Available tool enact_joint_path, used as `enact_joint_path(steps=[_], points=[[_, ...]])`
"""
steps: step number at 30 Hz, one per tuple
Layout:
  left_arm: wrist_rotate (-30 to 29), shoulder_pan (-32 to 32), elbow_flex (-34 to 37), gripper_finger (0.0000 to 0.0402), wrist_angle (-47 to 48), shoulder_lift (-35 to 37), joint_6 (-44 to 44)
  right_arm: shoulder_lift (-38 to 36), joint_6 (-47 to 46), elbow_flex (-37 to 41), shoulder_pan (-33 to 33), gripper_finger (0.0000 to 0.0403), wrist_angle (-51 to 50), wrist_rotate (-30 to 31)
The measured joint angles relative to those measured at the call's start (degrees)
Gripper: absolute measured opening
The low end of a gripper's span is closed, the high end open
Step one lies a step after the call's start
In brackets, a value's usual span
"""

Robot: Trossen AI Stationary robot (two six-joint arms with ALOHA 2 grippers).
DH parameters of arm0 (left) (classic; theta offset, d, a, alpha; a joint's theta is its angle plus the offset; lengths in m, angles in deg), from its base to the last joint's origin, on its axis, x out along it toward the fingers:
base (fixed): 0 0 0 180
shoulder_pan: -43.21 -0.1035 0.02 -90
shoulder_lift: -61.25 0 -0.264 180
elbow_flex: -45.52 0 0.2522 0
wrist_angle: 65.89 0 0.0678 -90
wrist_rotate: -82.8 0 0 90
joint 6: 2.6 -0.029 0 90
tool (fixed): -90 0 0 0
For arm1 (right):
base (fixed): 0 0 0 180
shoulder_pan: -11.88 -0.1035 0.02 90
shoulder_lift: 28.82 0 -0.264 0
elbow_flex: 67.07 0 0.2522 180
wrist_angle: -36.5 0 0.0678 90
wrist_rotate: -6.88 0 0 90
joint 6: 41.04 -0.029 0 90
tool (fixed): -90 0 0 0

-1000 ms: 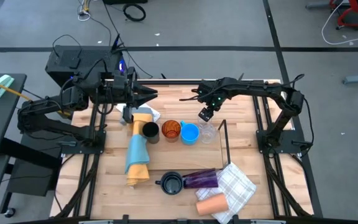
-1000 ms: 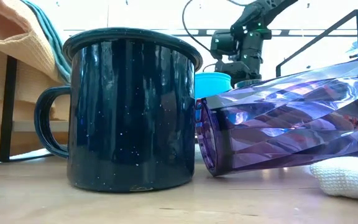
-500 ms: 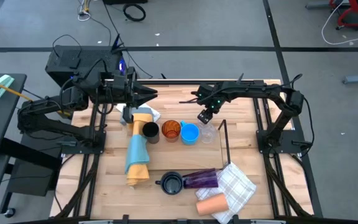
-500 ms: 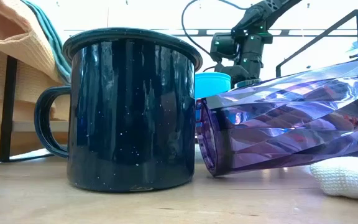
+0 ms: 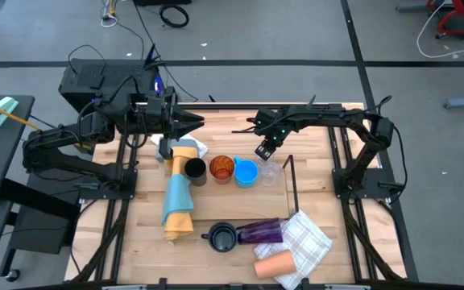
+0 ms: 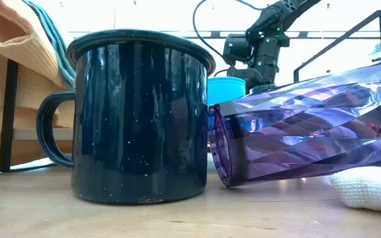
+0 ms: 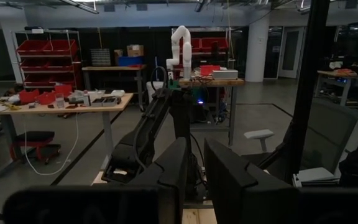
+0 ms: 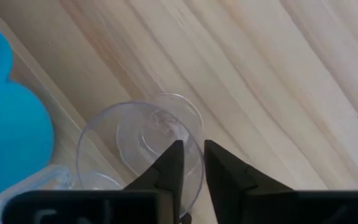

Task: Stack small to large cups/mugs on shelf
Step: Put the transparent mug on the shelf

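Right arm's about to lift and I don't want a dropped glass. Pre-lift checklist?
1. Right gripper fingers straddle the clear glass rim: ok.
2. Grip firm enough to lift: cannot tell.
3. Clear glass upright: ok.
4. Gap between the glass and the blue cup beside it: cannot tell.
5. Left gripper parked at the table's back edge, away from the cups: ok.

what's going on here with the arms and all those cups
The right gripper is pinching the rim of a clear glass beside the blue cup in the row on the shelf. The left gripper waits at the table's back edge. The dark mug and purple tumbler lie nearer the front.
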Motion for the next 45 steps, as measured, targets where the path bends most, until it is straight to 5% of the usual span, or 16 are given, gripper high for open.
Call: enact_joint_path(steps=[6,32,45], points=[[0.00,0.00,0.00,0.0068,0.00,0.00,-0.04,0.00,0.58,0.00,0.11,0.0008,0.10,0.57],[0.00,0.00,0.00,0.0059,0.04,-0.02,-0.04,0.01,0.92,-0.77,7.69,0.0000,0.07,6.73],[0.01,0.00,0.00,0.0062,0.07,-0.02,-0.41,-0.35,2.63,-21.03,11.93,0.0000,-6.62,5.50]])
